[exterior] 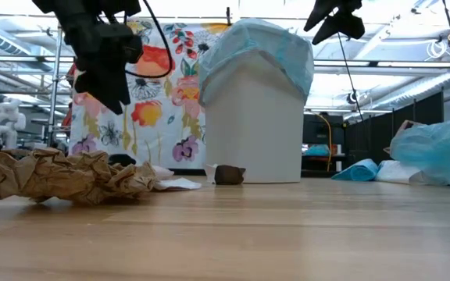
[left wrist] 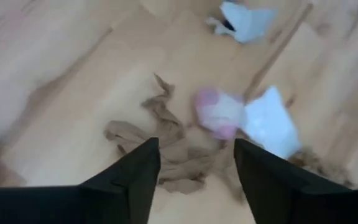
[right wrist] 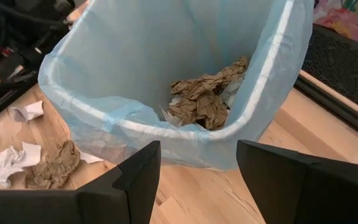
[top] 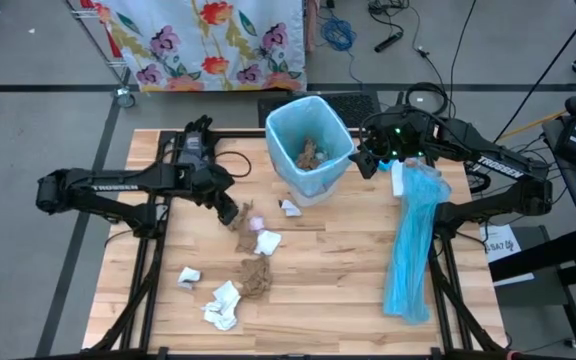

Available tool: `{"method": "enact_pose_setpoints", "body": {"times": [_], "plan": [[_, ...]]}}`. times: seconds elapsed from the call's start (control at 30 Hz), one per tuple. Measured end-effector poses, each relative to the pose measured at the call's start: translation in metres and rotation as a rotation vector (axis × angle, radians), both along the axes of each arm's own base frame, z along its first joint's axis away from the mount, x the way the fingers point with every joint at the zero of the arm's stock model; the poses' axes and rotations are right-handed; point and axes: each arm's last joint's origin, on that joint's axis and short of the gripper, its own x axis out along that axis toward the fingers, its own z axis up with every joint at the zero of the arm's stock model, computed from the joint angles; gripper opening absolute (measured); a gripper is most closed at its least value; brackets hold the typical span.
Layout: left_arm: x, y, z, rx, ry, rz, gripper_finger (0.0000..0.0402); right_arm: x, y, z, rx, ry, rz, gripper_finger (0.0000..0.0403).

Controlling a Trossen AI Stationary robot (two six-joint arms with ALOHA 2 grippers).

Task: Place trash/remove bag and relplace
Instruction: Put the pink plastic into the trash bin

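While the left pincer (top: 230, 212) hovers released above a brown paper wad (left wrist: 166, 146) on the table (top: 348, 280), trash remains scattered; a shallow closure risks tearing it; right pincer (top: 366, 160) waits released beside the lined bin (top: 310, 148).

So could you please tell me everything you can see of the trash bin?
The trash bin is a small white container standing upright at the table's back edge, lined with a pale-blue plastic bag folded over its rim. Crumpled brown paper lies at its bottom. The right gripper hovers open beside the rim, not touching.
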Motion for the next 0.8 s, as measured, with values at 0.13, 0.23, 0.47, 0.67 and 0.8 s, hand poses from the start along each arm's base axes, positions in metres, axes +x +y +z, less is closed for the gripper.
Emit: {"method": "enact_pose_setpoints", "body": {"times": [0.13, 0.23, 0.47, 0.67, 0.8], "plan": [[0.009, -0.001, -0.004, -0.020, -0.018, -0.024, 0.0223, 0.000, 0.000, 0.000, 0.024, -0.011, -0.025, 0.0203], [0.022, -0.002, -0.005, -0.009, -0.081, -0.124, 0.0223, 0.000, 0.000, 0.000, 0.043, -0.018, -0.044, 0.0203], [0.047, -0.009, -0.037, 0.009, 0.024, -0.274, 0.0223, 0.000, 0.000, 0.000, 0.069, -0.029, -0.069, 0.0203], [0.066, -0.012, -0.067, -0.009, 0.094, -0.293, 0.0223, 0.000, 0.000, 0.000, 0.076, -0.032, -0.076, 0.0203], [0.079, -0.011, -0.080, 0.003, 0.065, -0.291, 0.0223, 0.000, 0.000, 0.000, 0.082, -0.033, -0.082, 0.0203]]}}
